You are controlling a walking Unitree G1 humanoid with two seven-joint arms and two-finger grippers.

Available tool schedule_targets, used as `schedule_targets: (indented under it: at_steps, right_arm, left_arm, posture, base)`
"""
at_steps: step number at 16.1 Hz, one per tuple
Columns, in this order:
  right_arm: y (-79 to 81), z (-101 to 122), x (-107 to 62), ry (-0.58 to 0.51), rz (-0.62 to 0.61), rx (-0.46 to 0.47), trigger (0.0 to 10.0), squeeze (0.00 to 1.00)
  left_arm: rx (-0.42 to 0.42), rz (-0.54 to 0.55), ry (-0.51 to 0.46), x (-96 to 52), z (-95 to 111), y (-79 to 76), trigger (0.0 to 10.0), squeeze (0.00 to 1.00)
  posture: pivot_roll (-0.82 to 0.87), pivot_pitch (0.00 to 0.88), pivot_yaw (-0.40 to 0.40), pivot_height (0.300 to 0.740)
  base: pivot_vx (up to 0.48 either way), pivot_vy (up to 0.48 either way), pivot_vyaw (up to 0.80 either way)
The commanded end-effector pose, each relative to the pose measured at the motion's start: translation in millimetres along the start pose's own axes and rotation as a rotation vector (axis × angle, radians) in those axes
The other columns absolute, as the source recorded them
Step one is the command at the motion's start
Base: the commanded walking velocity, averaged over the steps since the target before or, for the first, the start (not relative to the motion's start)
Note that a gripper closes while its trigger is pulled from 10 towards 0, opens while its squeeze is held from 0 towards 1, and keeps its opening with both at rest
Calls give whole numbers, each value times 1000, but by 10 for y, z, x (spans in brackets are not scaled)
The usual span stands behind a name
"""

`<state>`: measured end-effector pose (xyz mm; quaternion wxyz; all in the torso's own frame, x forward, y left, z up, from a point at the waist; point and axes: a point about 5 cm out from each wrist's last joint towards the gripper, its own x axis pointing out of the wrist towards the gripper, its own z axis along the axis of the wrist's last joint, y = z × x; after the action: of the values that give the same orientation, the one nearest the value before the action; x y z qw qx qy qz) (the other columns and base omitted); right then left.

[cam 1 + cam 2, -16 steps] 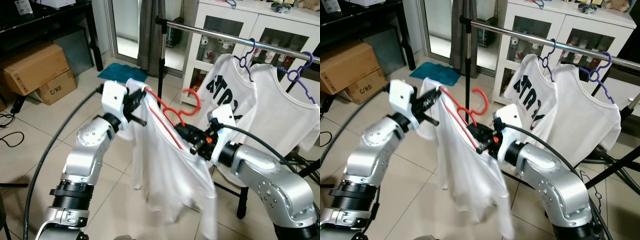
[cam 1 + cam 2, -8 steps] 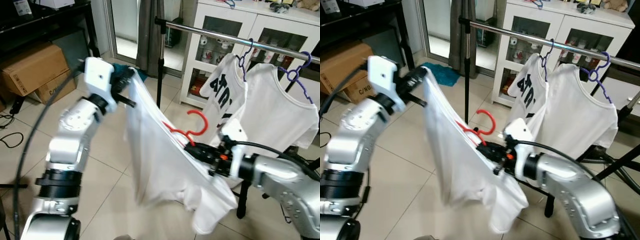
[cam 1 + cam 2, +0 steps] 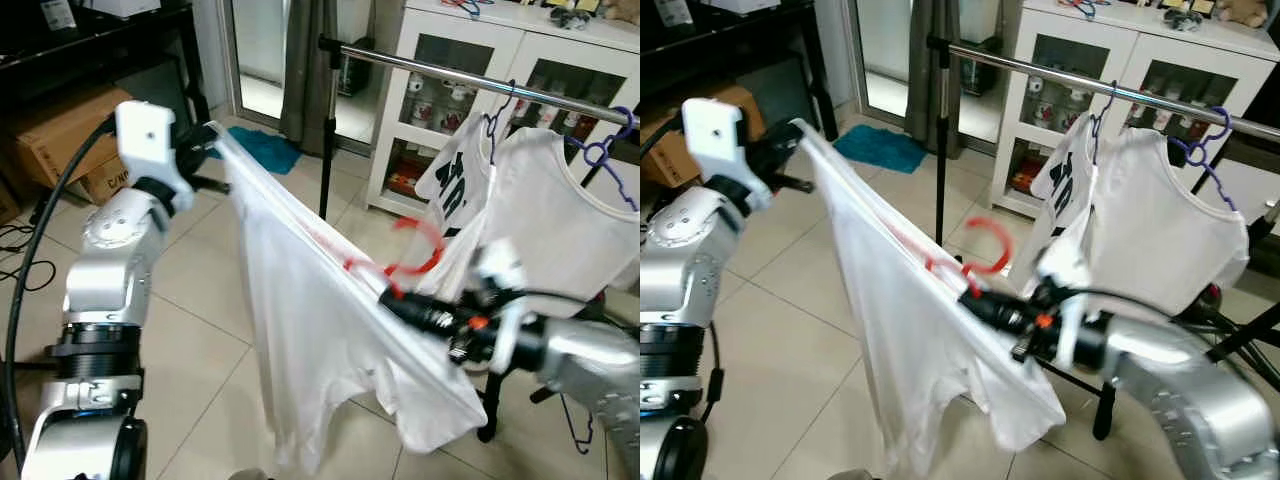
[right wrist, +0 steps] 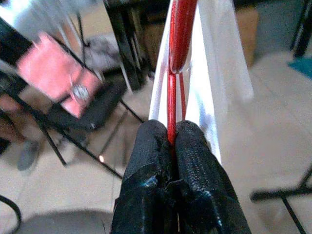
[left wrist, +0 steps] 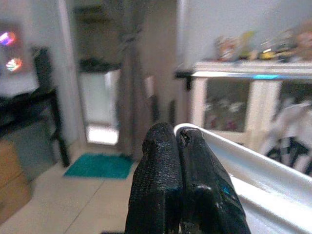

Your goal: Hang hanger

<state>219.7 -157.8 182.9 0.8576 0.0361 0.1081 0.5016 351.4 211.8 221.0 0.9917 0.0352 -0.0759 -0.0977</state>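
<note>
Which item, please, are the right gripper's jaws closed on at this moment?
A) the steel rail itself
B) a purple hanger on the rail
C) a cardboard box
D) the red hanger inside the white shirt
D: in the right wrist view the right gripper has its jaws pressed together on the thin bar of the red hanger, with the white shirt draped around it.

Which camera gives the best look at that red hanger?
The right wrist view: the red hanger is sharp and close, pinched between the right gripper jaws. Both eye views show its hook blurred above the white shirt. The left wrist view shows the shirt's edge.
</note>
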Motion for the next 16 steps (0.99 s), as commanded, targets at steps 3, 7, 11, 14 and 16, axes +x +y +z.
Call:
schedule_targets:
  at_steps: [3, 7, 11, 14, 16]
  right_arm:
    - [-61, 85, -24, -60, -61, 31, 0, 0]
    - [-194, 245, 134, -265, -210, 101, 0, 0]
    - [-341, 518, 271, -612, -349, 324, 0, 0]
    - [-439, 518, 285, -683, -487, 353, 0, 0]
    - [-467, 296, 336, -434, -634, 214, 2235, 0]
  left_arm:
    - [-22, 24, -21, -36, -7, 47, 0, 0]
    - [-128, -221, 28, -72, -151, -471, 0, 0]
    - [-226, -518, 83, -240, -213, -1130, 0, 0]
    - [-311, -610, -6, -402, 17, -1278, 0, 0]
    - [-270, -400, 69, -470, -90, -1041, 0, 0]
  posture:
    - [64, 0, 6, 740]
    - [67, 0, 12, 740]
    - [68, 0, 7, 740]
    - [88, 0, -6, 740]
    - [93, 0, -15, 740]
  base:
    - [0, 0, 0]
    - [0, 0, 0]
    - [0, 0, 0]
    - [0, 0, 0]
    - [0, 0, 0]
